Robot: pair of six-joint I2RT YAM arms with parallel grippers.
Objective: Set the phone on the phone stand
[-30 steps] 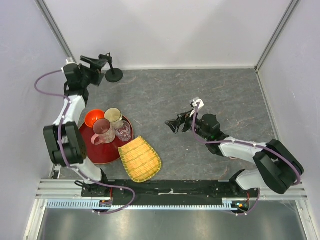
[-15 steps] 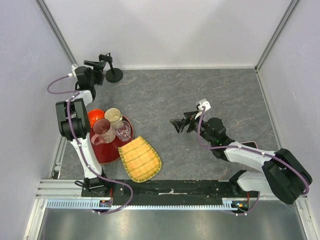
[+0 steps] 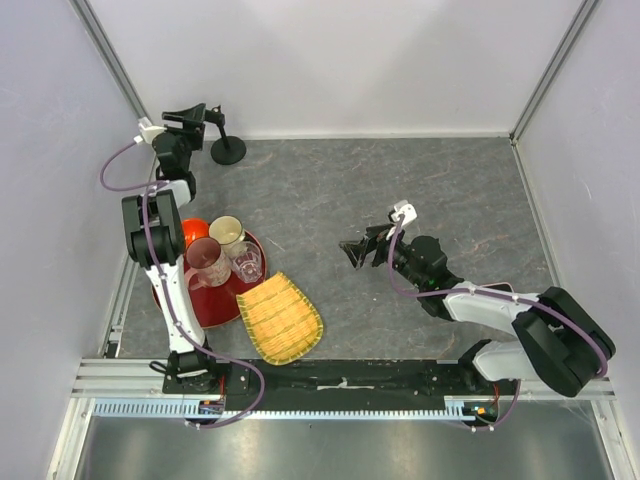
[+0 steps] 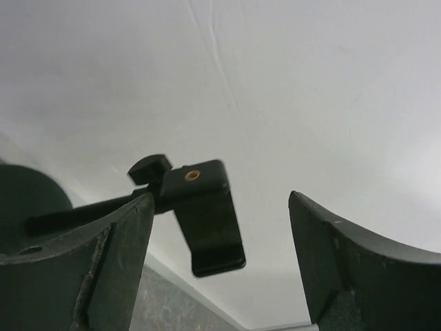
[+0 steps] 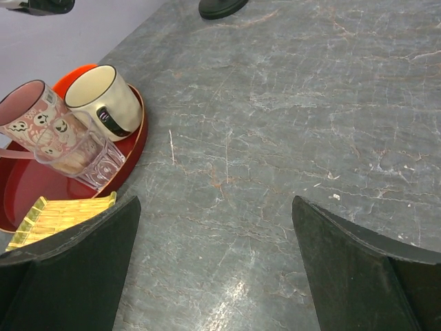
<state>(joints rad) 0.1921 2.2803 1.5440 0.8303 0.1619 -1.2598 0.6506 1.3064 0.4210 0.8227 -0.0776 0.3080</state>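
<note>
The phone stand has its black disc base (image 3: 228, 150) at the back left of the table, with a thin post and a clamp bracket (image 3: 212, 112) on top. My left gripper (image 3: 186, 119) is open and raised level with the bracket, just left of it. In the left wrist view the bracket (image 4: 207, 227) hangs between my open fingers (image 4: 220, 200), close to the left finger (image 4: 110, 262), with no visible contact. My right gripper (image 3: 356, 250) is open and empty over the middle of the table; in its wrist view (image 5: 213, 262) only bare table lies between the fingers. The phone is at the right of the table, partly hidden under my right arm.
A red tray (image 3: 200, 308) at the left holds a pink mug (image 3: 205, 262), a cream mug (image 3: 227, 232), a glass (image 3: 248, 262) and an orange bowl (image 3: 183, 236). A yellow bamboo tray (image 3: 280, 318) lies beside it. White walls enclose the table.
My left arm has stretched toward the back left corner and its gripper has come down beside the stand's bracket. My right gripper has shifted slightly and stays open.
</note>
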